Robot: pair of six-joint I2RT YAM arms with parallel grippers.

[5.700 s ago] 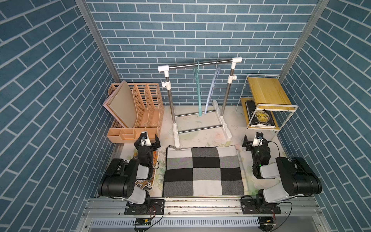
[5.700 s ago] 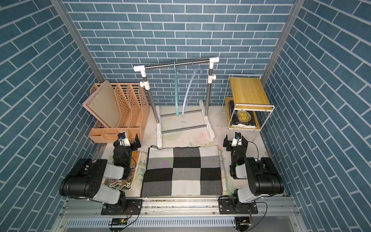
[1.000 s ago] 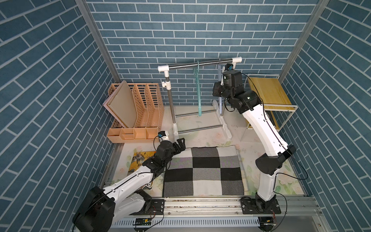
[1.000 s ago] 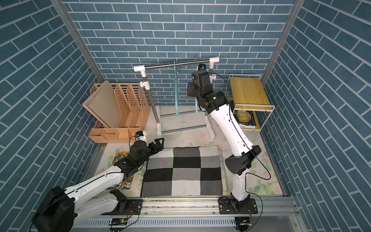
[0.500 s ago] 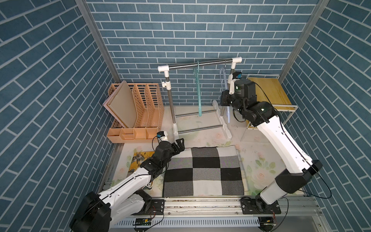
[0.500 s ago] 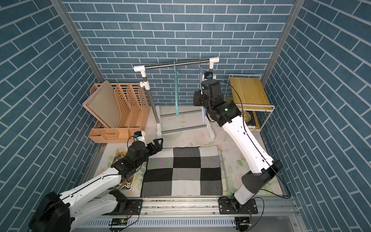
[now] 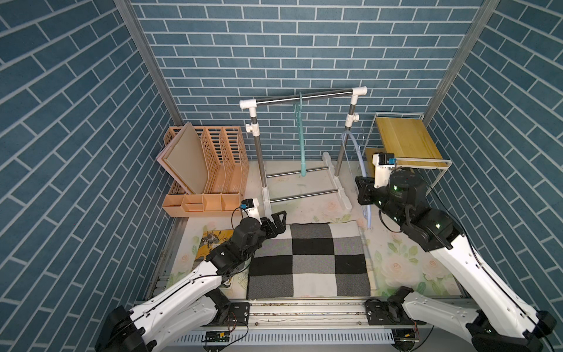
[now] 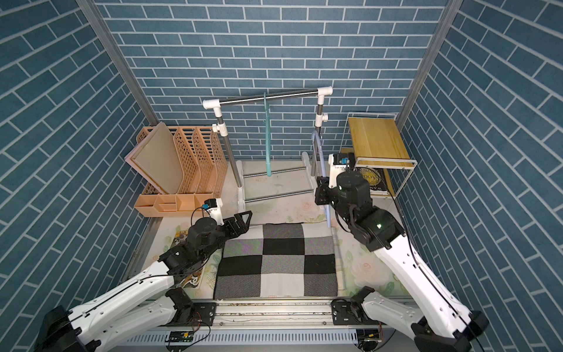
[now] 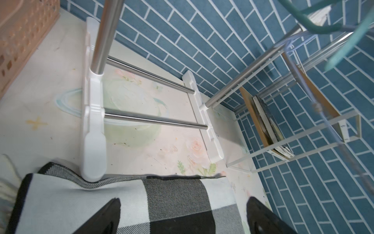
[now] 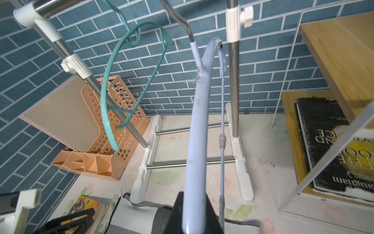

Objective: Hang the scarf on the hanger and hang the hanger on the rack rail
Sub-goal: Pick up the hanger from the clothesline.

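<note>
Right of centre, the right end effector (image 10: pixel 194 211) clamps the pale blue hanger (image 10: pixel 199 125), held free of the rail (image 7: pixel 304 97) to receive cloth. The left end effector (image 7: pixel 277 222), jaws wide, hovers at the upper-left corner of the checked scarf (image 7: pixel 307 259), seemingly to grasp it. The scarf lies flat at lower centre.

The scarf (image 7: pixel 307 259) lies on the counter (image 7: pixel 411 268) before the rack (image 7: pixel 304 97). The hanger (image 10: pixel 197 141) is by the rack's right post, a 2nd hanger (image 7: pixel 301 146) on its rail. File organiser (image 7: pixel 213 170) left of the rack, shelf (image 7: pixel 405 140) right.
</note>
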